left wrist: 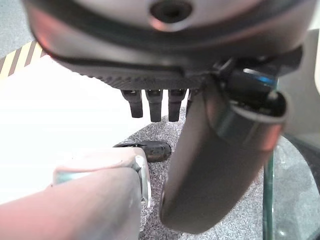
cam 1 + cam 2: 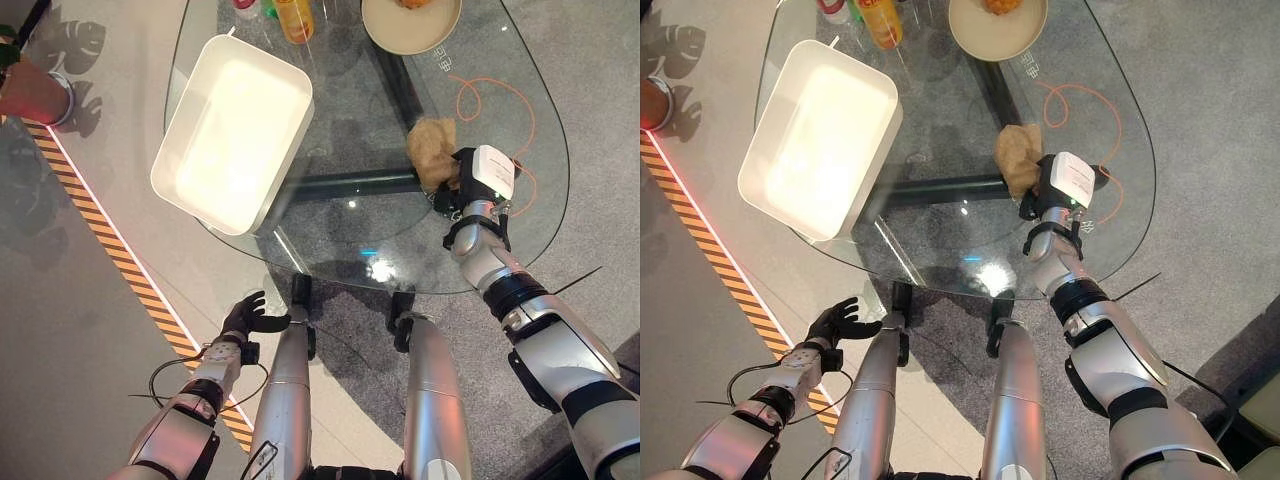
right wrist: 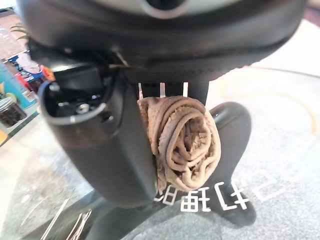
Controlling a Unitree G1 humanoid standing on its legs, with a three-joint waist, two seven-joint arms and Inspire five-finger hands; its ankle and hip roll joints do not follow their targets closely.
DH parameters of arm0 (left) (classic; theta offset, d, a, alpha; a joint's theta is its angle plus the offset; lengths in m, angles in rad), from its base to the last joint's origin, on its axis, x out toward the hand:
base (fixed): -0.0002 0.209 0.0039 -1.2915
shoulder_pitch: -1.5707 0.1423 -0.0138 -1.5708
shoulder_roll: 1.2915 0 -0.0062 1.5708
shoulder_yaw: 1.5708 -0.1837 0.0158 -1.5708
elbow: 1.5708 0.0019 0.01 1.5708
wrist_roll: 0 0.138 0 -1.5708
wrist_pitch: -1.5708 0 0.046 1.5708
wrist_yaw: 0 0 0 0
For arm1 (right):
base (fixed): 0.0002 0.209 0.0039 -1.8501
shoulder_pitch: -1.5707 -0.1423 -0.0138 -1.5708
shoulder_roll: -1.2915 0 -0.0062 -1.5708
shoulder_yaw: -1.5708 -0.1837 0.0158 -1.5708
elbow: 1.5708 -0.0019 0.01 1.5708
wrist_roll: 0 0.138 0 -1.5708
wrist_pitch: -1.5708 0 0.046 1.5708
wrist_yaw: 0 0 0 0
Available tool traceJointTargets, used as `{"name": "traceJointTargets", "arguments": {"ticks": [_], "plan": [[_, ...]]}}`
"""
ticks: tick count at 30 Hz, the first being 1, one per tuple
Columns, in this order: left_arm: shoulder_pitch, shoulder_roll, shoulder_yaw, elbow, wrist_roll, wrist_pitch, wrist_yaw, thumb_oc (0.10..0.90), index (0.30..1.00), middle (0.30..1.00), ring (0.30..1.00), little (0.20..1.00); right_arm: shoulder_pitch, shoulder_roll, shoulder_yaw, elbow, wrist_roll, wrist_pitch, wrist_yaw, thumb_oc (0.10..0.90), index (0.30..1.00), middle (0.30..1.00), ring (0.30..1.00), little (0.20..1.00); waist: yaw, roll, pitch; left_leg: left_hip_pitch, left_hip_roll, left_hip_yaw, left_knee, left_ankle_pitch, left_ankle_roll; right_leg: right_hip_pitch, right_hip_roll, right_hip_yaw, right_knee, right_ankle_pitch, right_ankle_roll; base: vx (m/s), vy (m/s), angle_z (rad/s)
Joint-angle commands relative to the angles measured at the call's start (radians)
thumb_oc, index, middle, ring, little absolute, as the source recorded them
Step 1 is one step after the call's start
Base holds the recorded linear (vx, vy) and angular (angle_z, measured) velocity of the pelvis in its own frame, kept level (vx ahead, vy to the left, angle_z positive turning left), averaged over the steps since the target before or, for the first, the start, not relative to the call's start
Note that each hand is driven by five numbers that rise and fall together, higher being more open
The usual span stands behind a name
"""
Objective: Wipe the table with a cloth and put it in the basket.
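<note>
Right hand (image 2: pixel 470 190) clenched round bunched tan cloth (image 2: pixel 432 150) on glass table (image 2: pixel 340 230), right of white basket (image 2: pixel 235 130). Left hand (image 2: pixel 247 316) low (fingers relaxed, empty).

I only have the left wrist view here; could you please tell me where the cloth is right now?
Observer: The tan cloth is bunched in the right hand, on the glass table.
Operator: Thank you. Is that hand closed on it?
Observer: Yes, in the right wrist view the thumb and fingers pinch the rolled cloth.
Operator: And where is the basket, please?
Observer: The white basket sits on the table's left part, apart from the cloth.
</note>
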State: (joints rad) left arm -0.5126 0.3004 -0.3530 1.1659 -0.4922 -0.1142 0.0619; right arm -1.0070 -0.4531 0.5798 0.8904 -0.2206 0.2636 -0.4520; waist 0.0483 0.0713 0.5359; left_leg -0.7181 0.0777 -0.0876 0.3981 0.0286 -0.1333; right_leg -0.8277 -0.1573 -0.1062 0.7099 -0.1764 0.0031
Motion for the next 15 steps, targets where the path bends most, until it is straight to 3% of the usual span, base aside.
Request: {"name": "traceJointTargets", "arguments": {"ticks": [1,15], "plan": [[0.024,-0.006,-0.022,-0.015,0.022,-0.006,0.037,0.800,0.900,0.900,0.900,0.900,-0.024,0.095,0.158,-0.116,-0.072,-0.108,0.127,0.100,0.300,0.300,0.300,0.200,0.027,0.023,-0.016,-0.028,-0.081,0.105,0.110,-0.077,0.114,0.035,0.015,-0.022,-0.126,0.089,-0.006,0.00,0.000,0.00],[0.031,-0.010,-0.023,-0.025,0.030,-0.002,0.037,0.800,0.900,0.900,0.900,0.900,0.001,0.100,0.222,-0.194,-0.143,-0.204,0.283,0.100,0.300,0.300,0.300,0.200,0.027,0.024,-0.016,-0.031,-0.085,0.106,0.111,-0.072,0.112,0.029,0.010,-0.025,-0.123,0.090,-0.008,0.00,0.000,0.00]]}}
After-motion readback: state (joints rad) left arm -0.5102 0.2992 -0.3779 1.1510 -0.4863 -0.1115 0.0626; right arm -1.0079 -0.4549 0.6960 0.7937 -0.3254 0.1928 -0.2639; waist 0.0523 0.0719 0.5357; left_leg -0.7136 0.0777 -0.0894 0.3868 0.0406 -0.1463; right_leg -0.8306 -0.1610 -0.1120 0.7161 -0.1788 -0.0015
